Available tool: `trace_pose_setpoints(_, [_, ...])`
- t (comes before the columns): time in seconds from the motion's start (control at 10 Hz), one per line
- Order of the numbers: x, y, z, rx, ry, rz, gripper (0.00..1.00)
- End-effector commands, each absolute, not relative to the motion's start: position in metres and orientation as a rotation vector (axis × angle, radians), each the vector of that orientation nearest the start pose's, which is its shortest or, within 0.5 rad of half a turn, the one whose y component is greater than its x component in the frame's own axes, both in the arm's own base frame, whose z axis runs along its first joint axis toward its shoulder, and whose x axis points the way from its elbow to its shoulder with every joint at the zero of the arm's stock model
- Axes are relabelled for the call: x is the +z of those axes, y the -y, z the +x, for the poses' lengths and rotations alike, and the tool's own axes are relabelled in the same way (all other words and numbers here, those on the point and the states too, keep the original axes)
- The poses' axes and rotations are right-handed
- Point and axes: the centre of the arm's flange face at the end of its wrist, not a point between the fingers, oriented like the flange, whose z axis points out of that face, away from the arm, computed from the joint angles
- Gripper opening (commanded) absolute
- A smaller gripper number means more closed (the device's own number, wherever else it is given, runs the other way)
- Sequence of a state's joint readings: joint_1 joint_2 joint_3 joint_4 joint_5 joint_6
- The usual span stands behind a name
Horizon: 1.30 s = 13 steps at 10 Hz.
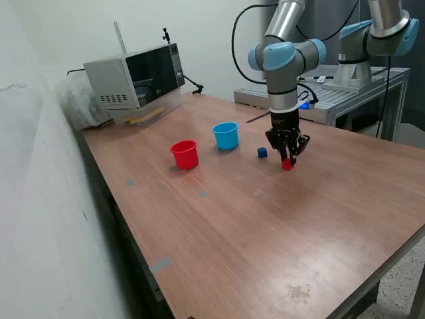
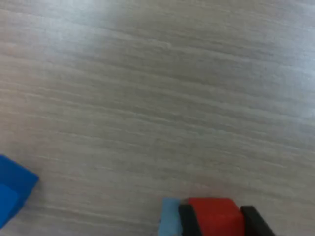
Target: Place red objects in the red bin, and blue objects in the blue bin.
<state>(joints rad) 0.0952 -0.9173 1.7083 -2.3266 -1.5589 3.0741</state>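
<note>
Gripping a small red cube, the claw stands nearly closed, its dark fingers pressed to the cube's two sides. We observe in the wrist view that the red cube sits squarely between those fingers, with a pale blue strip beside one of them that we cannot identify. We cannot tell from either view whether the cube rests on the wooden table or is lifted just clear of it.

We record one dark blue cube on the table near the claw, toward the exterior view's left and apart from the fingers; the wrist view shows it at the picture's edge, only partly in frame. Beyond it on that same side stands the light blue cup, upright and open-mouthed. Farther still from the claw, the red cup stands upright, close to the blue cup but not touching it.

We note a microwave oven at the table's far corner, well apart from the claw. The arm's base sits on a metal bench behind the claw.
</note>
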Motion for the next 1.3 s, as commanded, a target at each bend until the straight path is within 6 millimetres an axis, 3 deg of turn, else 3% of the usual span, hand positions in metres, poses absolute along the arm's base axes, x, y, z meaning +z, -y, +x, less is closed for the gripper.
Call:
trace_pose_setpoints(0.0, [0.152,0.193,-0.618,0.010,-2.043,-2.406,0.00])
trace_pose_setpoints(0.3, [0.205,0.195,-0.636,0.113,-2.089,-2.440,0.00])
trace_pose_setpoints(0.6, [0.259,0.186,-0.675,0.258,-2.135,-2.445,0.00])
trace_pose_setpoints(0.7, [0.277,0.173,-0.690,0.304,-2.168,-2.429,0.00])
trace_pose_setpoints(0.8, [0.280,0.159,-0.702,0.343,-2.187,-2.399,0.00])
trace_pose_setpoints(1.1, [0.244,0.113,-0.730,0.300,-2.230,-2.294,0.00])
trace_pose_setpoints(1.2, [0.246,0.090,-0.740,0.318,-2.264,-2.261,0.00])
